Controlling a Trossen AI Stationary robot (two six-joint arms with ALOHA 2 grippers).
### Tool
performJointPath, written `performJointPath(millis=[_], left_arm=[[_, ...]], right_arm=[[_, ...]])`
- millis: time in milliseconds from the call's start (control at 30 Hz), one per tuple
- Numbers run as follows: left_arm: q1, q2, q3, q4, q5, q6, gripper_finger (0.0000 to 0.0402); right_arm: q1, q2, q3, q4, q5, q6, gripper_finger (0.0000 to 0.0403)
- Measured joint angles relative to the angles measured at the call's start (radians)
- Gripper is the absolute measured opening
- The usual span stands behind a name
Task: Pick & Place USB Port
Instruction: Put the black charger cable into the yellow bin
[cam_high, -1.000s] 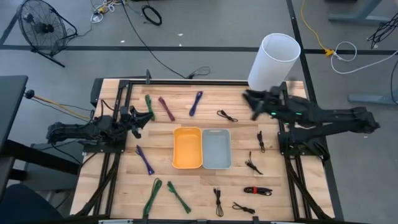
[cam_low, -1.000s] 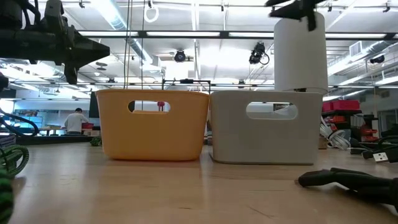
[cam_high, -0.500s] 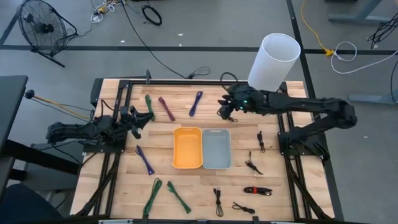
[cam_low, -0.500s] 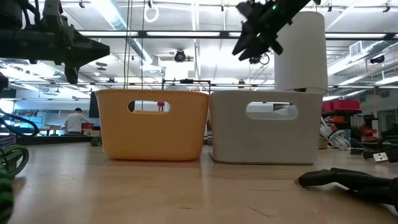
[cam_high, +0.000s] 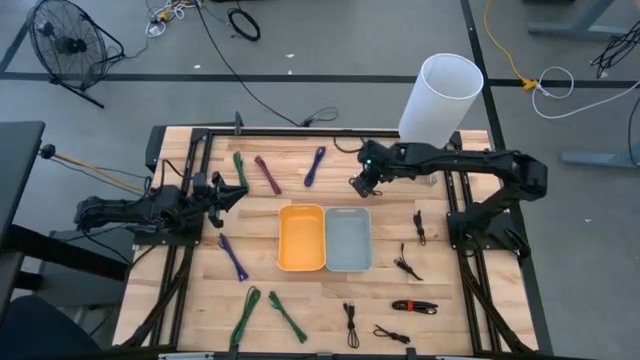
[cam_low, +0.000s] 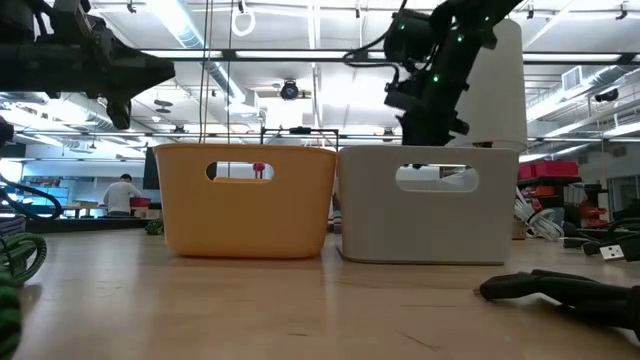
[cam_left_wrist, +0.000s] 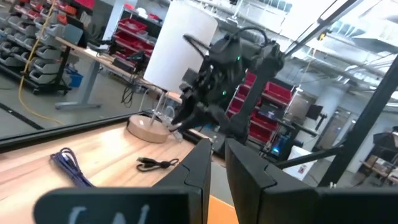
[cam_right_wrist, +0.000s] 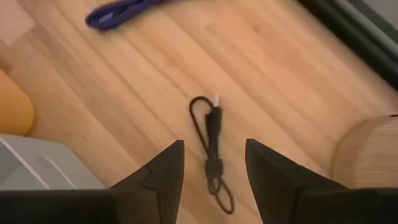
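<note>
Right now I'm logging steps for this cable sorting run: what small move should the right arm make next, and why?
Probably lower straight down. The right gripper hangs open above the small black cable, which lies bundled on the bare wood between its fingers but apart from them. Dropping until the fingers flank the bundle would allow a grasp. The left gripper waits at the table's left side.

The high view looks straight down on the whole table (cam_high: 300, 300); the low view faces level across it; both share the orange bin (cam_high: 301, 238) and grey bin (cam_low: 432, 200); wrist views sit close.
</note>
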Motion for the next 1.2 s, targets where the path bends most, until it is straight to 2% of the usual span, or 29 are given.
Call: performJointPath(millis=[267, 433, 600, 1200], left_arm=[[0.000, 0.000, 0.000, 0.064, 0.000, -0.017, 0.0051], [0.000, 0.000, 0.000, 0.076, 0.000, -0.080, 0.0051], [0.000, 0.000, 0.000, 0.081, -0.029, -0.082, 0.0051], [0.000, 0.000, 0.000, 0.085, -0.018, -0.089, 0.0051]], right_arm=[[-0.006, 0.085, 0.000, 0.012, -0.043, -0.020, 0.0203], [-0.010, 0.124, 0.000, 0.031, -0.054, -0.026, 0.0212], [-0.020, 0.153, -0.003, 0.035, -0.073, -0.019, 0.0213], [-0.033, 0.283, -0.003, 0.060, -0.081, 0.005, 0.0213]])
